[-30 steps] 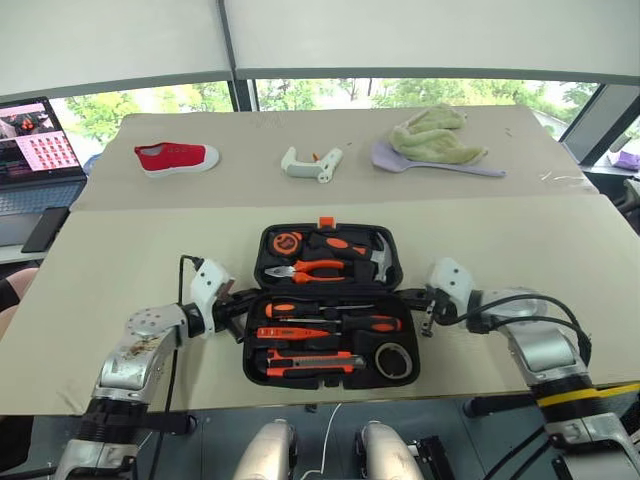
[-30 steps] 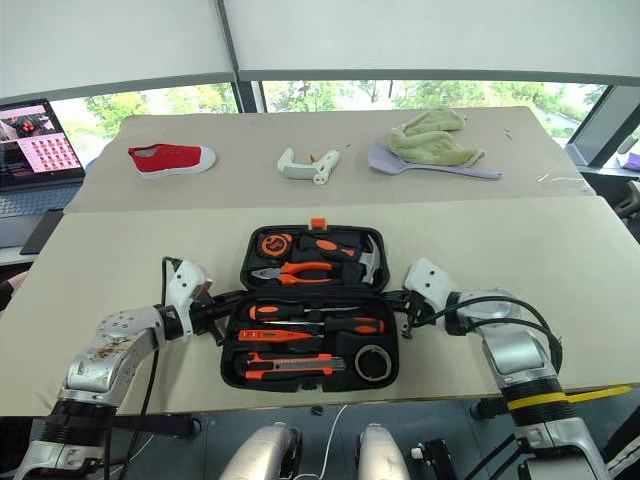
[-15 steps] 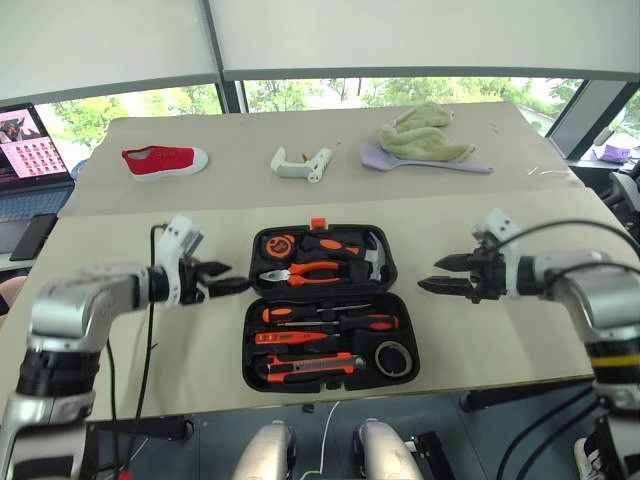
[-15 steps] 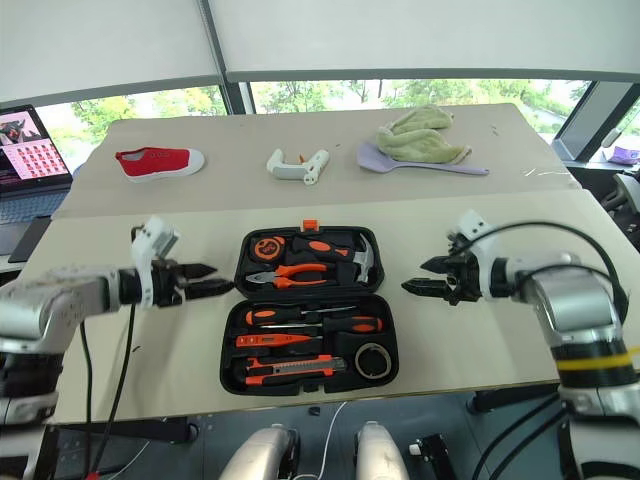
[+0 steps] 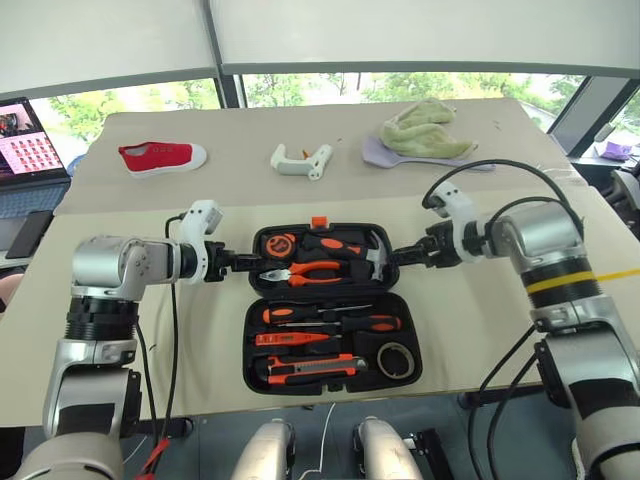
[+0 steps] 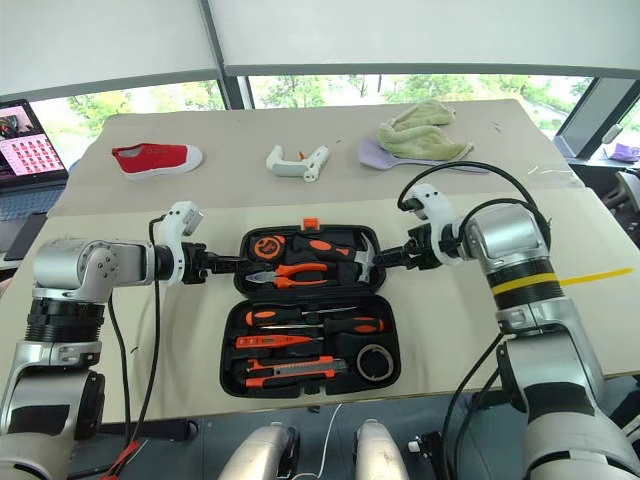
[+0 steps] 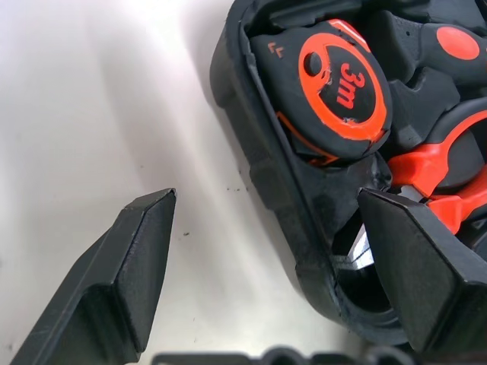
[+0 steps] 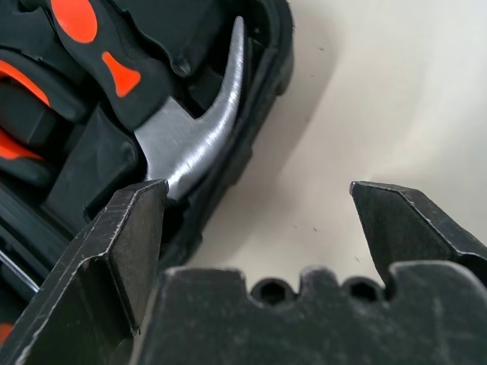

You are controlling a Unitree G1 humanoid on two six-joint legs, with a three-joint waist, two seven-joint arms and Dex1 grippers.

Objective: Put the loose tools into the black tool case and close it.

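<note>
The black tool case (image 5: 251, 345) lies open in the middle of the table. Its near half holds two long screwdrivers (image 5: 335, 318), the slim orange tester (image 5: 290, 338), the utility knife (image 5: 310, 367) and the tape roll (image 5: 397, 359). Pliers (image 5: 305, 271), a hammer (image 5: 375, 258) and a tape measure (image 7: 335, 84) sit in the far half. My left gripper (image 5: 245, 265) is open astride the far half's left rim (image 7: 259, 175). My right gripper (image 5: 397, 257) is open astride its right rim (image 8: 259, 99), beside the hammer head (image 8: 194, 152). Neither holds anything.
On the far table lie a red shoe (image 5: 162, 156), a white object (image 5: 300, 161) and a green cloth (image 5: 425, 132) on a purple spoon. A laptop (image 5: 25, 150) stands at the far left. Bare tabletop lies on both sides of the case.
Both grippers were shut beside the case's near half a second ago. They opened, lifted away, then came in level onto the side rims of the far half.
</note>
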